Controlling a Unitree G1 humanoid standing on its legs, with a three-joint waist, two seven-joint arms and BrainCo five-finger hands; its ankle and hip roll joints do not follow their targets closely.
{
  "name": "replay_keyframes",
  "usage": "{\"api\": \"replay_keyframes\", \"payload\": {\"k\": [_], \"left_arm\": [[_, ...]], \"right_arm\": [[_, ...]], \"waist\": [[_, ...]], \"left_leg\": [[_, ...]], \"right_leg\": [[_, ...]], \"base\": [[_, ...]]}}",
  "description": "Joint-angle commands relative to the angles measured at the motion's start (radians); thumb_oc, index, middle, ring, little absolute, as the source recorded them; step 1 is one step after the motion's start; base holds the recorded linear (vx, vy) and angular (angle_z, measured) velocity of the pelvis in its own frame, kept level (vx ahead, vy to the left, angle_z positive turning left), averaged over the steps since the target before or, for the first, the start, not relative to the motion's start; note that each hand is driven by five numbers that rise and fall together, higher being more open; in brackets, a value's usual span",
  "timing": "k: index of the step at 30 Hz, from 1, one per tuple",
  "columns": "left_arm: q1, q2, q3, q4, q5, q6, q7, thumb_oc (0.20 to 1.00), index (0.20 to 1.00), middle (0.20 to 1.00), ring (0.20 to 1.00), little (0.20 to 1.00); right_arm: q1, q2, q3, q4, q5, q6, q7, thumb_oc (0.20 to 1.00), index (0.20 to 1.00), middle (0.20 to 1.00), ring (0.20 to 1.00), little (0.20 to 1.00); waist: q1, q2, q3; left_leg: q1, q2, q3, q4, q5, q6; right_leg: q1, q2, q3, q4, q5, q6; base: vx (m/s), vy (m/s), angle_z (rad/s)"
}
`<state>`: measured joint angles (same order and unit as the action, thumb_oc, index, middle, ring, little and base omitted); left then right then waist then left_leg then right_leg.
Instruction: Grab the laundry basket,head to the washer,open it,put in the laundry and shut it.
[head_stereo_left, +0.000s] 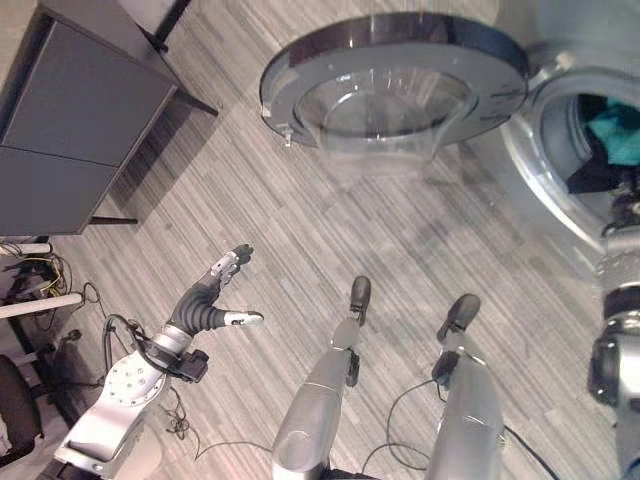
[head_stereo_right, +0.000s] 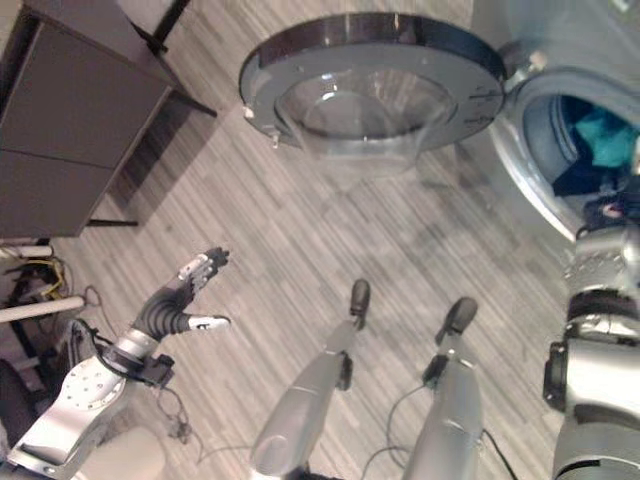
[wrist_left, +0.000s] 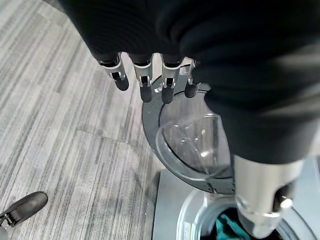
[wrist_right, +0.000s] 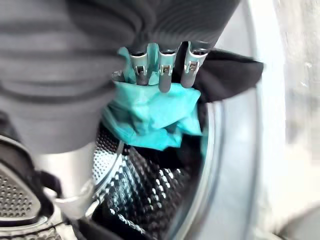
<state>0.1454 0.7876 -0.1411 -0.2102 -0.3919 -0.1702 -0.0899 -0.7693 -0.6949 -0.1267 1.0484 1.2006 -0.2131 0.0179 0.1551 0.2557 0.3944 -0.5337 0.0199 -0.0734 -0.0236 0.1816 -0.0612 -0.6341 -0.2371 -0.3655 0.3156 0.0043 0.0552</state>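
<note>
Loading step: right hand (wrist_right: 160, 62) is reaching into the washer (head_stereo_left: 545, 175), fingers open against teal laundry (wrist_right: 150, 117) at the drum mouth. Left hand (head_stereo_left: 215, 295) is hanging open, empty. Door (head_stereo_left: 395, 85) (swung left) needs shutting next.

The washer (head_stereo_left: 560, 190) ran off the picture's right edge in the eye views, its drum only partly seen. The right robot hand (wrist_right: 160, 70) had its fingertips against teal cloth (wrist_right: 150, 117), its fingers spread open. The dark cabinet (head_stereo_left: 70, 130) was cut off at the left.
</note>
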Motion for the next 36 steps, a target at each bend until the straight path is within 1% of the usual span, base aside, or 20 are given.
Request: {"api": "replay_keyframes", "payload": {"k": [1,7,11,13,17,18,19,23,24,25,26,27,28,29,30,31,32,33,34,36], "left_arm": [[0.067,0.031,0.005,0.011,0.006,-0.012,-0.041,1.000,1.000,1.000,1.000,1.000],[0.109,0.027,0.057,0.031,0.077,0.017,-0.074,1.000,1.000,1.000,1.000,1.000],[0.144,0.007,0.110,0.051,0.126,0.027,-0.063,1.000,1.000,1.000,1.000,1.000],[0.152,0.001,0.152,0.058,0.137,0.028,-0.049,1.000,1.000,1.000,1.000,1.000],[0.154,0.013,0.183,0.050,0.165,0.025,-0.034,1.000,1.000,1.000,1.000,1.000],[0.153,0.012,0.183,0.050,0.165,0.025,-0.034,1.000,1.000,1.000,1.000,1.000],[0.155,0.009,0.186,0.050,0.186,0.026,-0.027,1.000,1.000,1.000,1.000,1.000],[0.138,-0.024,0.145,0.095,0.209,0.027,-0.013,1.000,1.000,1.000,1.000,1.000],[0.132,-0.036,0.131,0.142,0.230,0.031,0.004,1.000,1.000,1.000,1.000,1.000],[0.130,-0.040,0.121,0.178,0.256,0.033,0.023,1.000,1.000,1.000,1.000,1.000],[0.121,-0.049,0.104,0.219,0.288,0.033,0.046,1.000,1.000,1.000,1.000,1.000],[0.117,-0.049,0.100,0.223,0.289,0.031,0.048,1.000,1.000,1.000,1.000,1.000],[0.064,-0.086,0.045,0.352,0.378,0.033,0.099,1.000,1.000,1.000,1.000,1.000],[0.042,-0.108,0.036,0.412,0.421,0.050,0.114,1.000,1.000,1.000,1.000,1.000],[0.022,-0.128,0.028,0.467,0.445,0.059,0.123,1.000,1.000,1.000,1.000,1.000],[0.013,-0.152,0.040,0.518,0.466,0.078,0.138,1.000,1.000,1.000,1.000,1.000],[-0.004,-0.174,0.056,0.569,0.485,0.086,0.167,1.000,1.000,1.000,1.000,1.000],[-0.037,-0.199,0.062,0.631,0.488,0.089,0.190,1.000,1.000,1.000,1.000,1.000],[-0.060,-0.217,0.067,0.681,0.488,0.094,0.204,1.000,1.000,1.000,1.000,1.000],[-0.091,-0.234,0.078,0.744,0.490,0.103,0.230,1.000,1.000,1.000,1.000,1.000]], "right_arm": [[0.138,0.043,-0.004,-0.083,-0.043,-0.001,0.084,1.000,1.000,1.000,1.000,1.000],[0.377,0.188,-0.056,-0.184,-0.080,0.015,0.120,1.000,1.000,1.000,1.000,1.000],[0.519,0.270,-0.064,-0.241,-0.131,0.041,0.130,1.000,1.000,1.000,1.000,1.000],[0.503,0.267,-0.044,-0.188,-0.187,0.056,0.114,1.000,1.000,1.000,1.000,1.000],[0.446,0.241,-0.061,-0.093,-0.216,0.056,0.074,1.000,1.000,1.000,1.000,1.000],[0.444,0.241,-0.061,-0.091,-0.216,0.056,0.075,1.000,1.000,1.000,1.000,1.000],[0.414,0.237,-0.052,-0.027,-0.257,0.055,0.039,1.000,1.000,1.000,1.000,1.000],[0.401,0.248,0.021,0.145,-0.407,0.113,-0.012,1.000,1.000,1.000,1.000,1.000],[0.408,0.265,0.052,0.187,-0.459,0.136,-0.014,1.000,1.000,1.000,1.000,1.000],[0.411,0.275,0.078,0.217,-0.503,0.146,-0.023,1.000,1.000,1.000,1.000,1.000],[0.411,0.286,0.104,0.249,-0.551,0.153,-0.038,1.000,1.000,1.000,1.000,1.000],[0.410,0.286,0.103,0.250,-0.552,0.152,-0.039,1.000,1.000,1.000,1.000,1.000],[0.436,0.309,0.126,0.300,-0.629,0.167,-0.061,1.000,1.000,1.000,1.000,1.000],[0.476,0.328,0.121,0.316,-0.661,0.180,-0.060,1.000,1.000,1.000,1.000,1.000],[0.521,0.345,0.115,0.322,-0.686,0.189,-0.063,1.000,1.000,1.000,1.000,1.000],[0.559,0.362,0.130,0.321,-0.731,0.207,-0.059,1.000,1.000,1.000,1.000,1.000],[0.590,0.375,0.139,0.324,-0.769,0.212,-0.059,1.000,1.000,1.000,1.000,1.000],[0.616,0.387,0.140,0.313,-0.794,0.216,-0.055,1.000,1.000,1.000,1.000,1.000],[0.639,0.395,0.137,0.310,-0.812,0.224,-0.048,1.000,1.000,1.000,1.000,1.000],[0.660,0.402,0.134,0.325,-0.850,0.230,-0.040,1.000,1.000,1.000,1.000,1.000]], "waist": [[0.003,-0.054,-0.047],[-0.027,-0.104,-0.069],[-0.043,-0.141,-0.074],[-0.036,-0.160,-0.064],[-0.022,-0.166,-0.058],[-0.022,-0.166,-0.057],[-0.012,-0.168,-0.062],[0.000,-0.189,-0.083],[0.009,-0.202,-0.083],[0.020,-0.214,-0.075],[0.037,-0.224,-0.064],[0.036,-0.222,-0.061],[0.037,-0.225,-0.071],[0.023,-0.228,-0.096],[0.007,-0.235,-0.119],[-0.008,-0.244,-0.140],[-0.023,-0.250,-0.159],[-0.040,-0.256,-0.177],[-0.052,-0.258,-0.197],[-0.071,-0.257,-0.229]], "left_leg": [[0.041,0.009,0.044,0.045,-0.131,-0.043],[0.106,-0.007,0.042,0.086,-0.175,-0.017],[0.158,-0.016,0.032,0.115,-0.207,-0.005],[0.165,-0.023,0.034,0.129,-0.222,0.006],[0.139,-0.031,0.035,0.158,-0.231,0.009],[0.138,-0.030,0.036,0.159,-0.232,0.009],[0.128,-0.028,0.038,0.163,-0.232,0.006],[0.142,-0.021,0.031,0.173,-0.249,0.006],[0.153,-0.023,0.014,0.195,-0.255,0.001],[0.153,-0.028,-0.024,0.231,-0.260,-0.006],[0.152,-0.033,-0.092,0.273,-0.268,-0.019],[0.151,-0.032,-0.093,0.278,-0.271,-0.020],[0.208,-0.045,-0.198,0.234,-0.292,-0.029],[0.231,-0.039,-0.191,0.212,-0.294,-0.023],[0.242,-0.042,-0.184,0.192,-0.277,-0.021],[0.258,-0.054,-0.182,0.185,-0.284,-0.010],[0.280,-0.063,-0.167,0.179,-0.294,-0.005],[0.298,-0.075,-0.149,0.166,-0.288,0.005],[0.320,-0.078,-0.132,0.160,-0.298,0.012],[0.351,-0.089,-0.111,0.141,-0.292,0.028]], "right_leg": [[0.123,0.023,0.038,-0.161,-0.037,0.081],[0.239,0.004,0.036,-0.189,-0.021,0.090],[0.309,-0.007,0.031,-0.198,-0.015,0.097],[0.310,-0.011,0.034,-0.190,-0.008,0.098],[0.299,-0.011,0.032,-0.187,-0.008,0.095],[0.298,-0.011,0.032,-0.186,-0.009,0.095],[0.300,-0.008,0.032,-0.190,-0.012,0.093],[0.326,0.005,0.046,-0.201,-0.018,0.091],[0.342,0.018,0.061,-0.206,-0.020,0.088],[0.353,0.028,0.080,-0.209,-0.022,0.084],[0.365,0.035,0.103,-0.215,-0.024,0.080],[0.368,0.036,0.101,-0.216,-0.024,0.080],[0.406,0.036,0.110,-0.238,-0.020,0.085],[0.426,0.025,0.099,-0.250,-0.015,0.090],[0.440,0.009,0.087,-0.262,0.001,0.093],[0.451,-0.004,0.087,-0.272,0.018,0.099],[0.466,-0.012,0.090,-0.287,0.035,0.106],[0.478,-0.031,0.091,-0.300,0.057,0.114],[0.487,-0.036,0.100,-0.304,0.066,0.117],[0.484,-0.045,0.126,-0.297,0.090,0.125]], "base": [[0.03,0.089,-0.10],[0.05,0.083,-0.02],[0.06,0.070,0.03],[-0.01,0.044,-0.01],[-0.03,-0.018,0.02],[0.00,-0.013,0.10],[0.01,-0.010,0.06],[0.04,0.001,0.02],[0.03,0.031,0.10],[0.01,0.042,0.08],[-0.01,0.025,-0.06],[0.03,0.110,-0.43],[0.07,0.169,-0.56],[0.07,0.249,-0.49],[0.08,0.243,-0.05],[0.08,0.260,0.15],[0.07,0.287,0.17],[0.08,0.270,-0.11],[0.06,0.263,-0.28],[0.03,0.231,-0.34]]}}
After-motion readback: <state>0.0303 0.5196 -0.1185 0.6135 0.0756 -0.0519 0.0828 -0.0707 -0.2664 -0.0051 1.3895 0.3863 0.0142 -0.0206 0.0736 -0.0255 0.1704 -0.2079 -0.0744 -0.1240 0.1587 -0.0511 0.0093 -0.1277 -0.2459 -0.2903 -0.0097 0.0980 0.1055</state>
